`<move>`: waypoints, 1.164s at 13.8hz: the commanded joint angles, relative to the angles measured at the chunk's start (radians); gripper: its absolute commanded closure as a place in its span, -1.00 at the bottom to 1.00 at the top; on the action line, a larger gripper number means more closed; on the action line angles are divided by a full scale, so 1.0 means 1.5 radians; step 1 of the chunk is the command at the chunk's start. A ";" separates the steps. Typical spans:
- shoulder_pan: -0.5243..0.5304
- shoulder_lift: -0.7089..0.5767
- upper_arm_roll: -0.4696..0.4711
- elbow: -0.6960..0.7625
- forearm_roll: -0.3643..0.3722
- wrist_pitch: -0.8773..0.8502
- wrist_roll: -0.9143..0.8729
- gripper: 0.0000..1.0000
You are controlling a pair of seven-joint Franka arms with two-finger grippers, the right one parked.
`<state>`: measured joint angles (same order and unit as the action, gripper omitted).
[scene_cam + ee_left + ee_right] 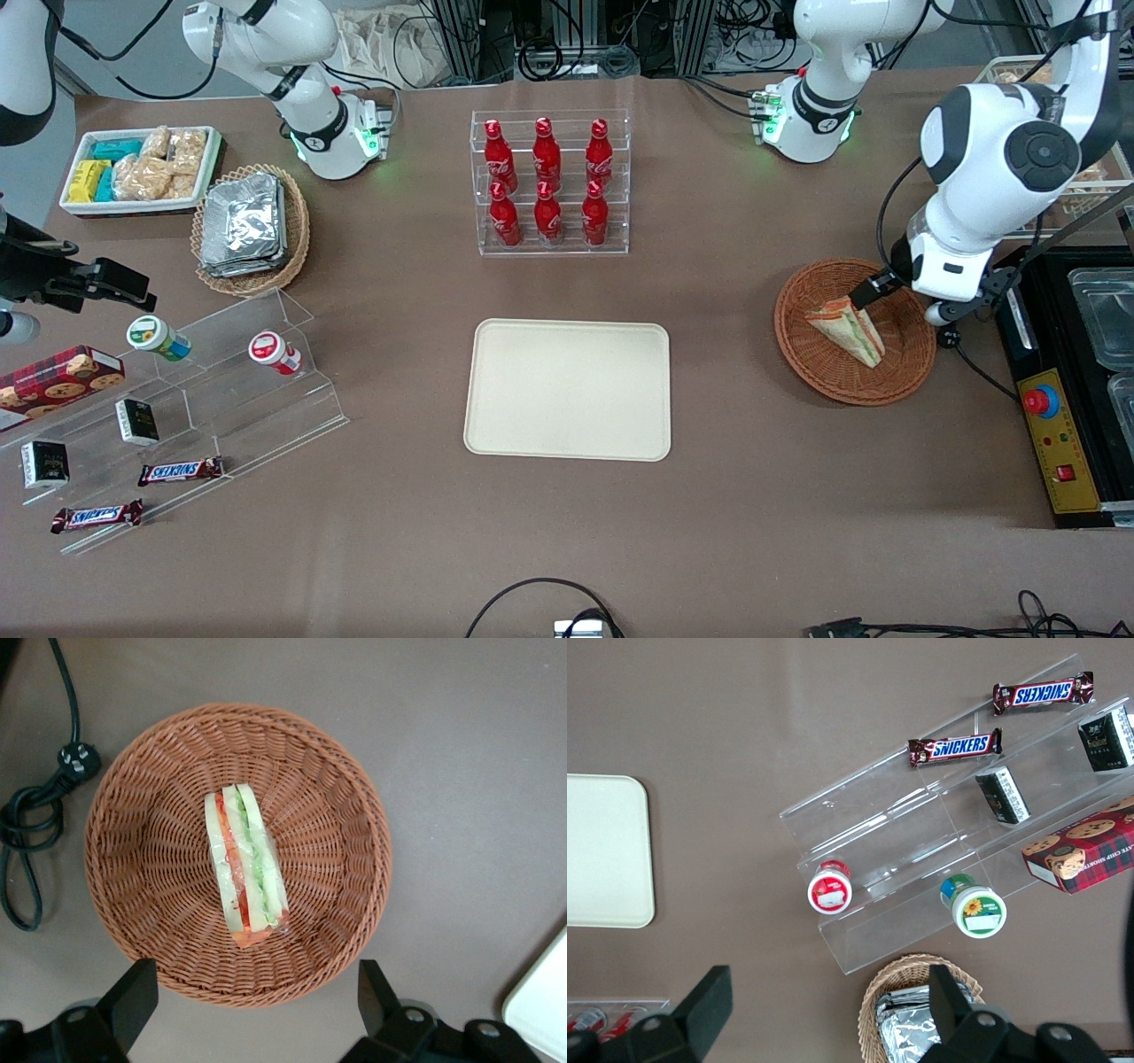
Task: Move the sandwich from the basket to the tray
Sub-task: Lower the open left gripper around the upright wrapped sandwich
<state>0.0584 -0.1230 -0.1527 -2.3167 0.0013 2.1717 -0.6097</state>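
The sandwich [849,330] [245,870], a wedge of white bread with red and green layers, lies in the middle of the reddish-brown wicker basket [802,359] [120,886]. My left gripper [904,301] [252,1001] hangs above the basket's rim on the working arm's end. It is open, its dark fingers [135,992] spread wide with nothing between them and not touching the sandwich. The cream tray [567,390] [545,1005] lies flat and bare at the table's middle, toward the parked arm from the basket.
A black cord with plug [35,815] [950,337] lies on the table beside the basket. A black control box with a red button [1054,425] stands at the working arm's end. A clear rack of red bottles [549,182] stands farther from the camera than the tray.
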 commanded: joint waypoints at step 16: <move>0.007 0.106 0.006 -0.161 0.004 0.332 -0.073 -1.00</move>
<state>0.0637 0.0170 -0.1443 -2.5429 0.0012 2.6145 -0.6958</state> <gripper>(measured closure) 0.000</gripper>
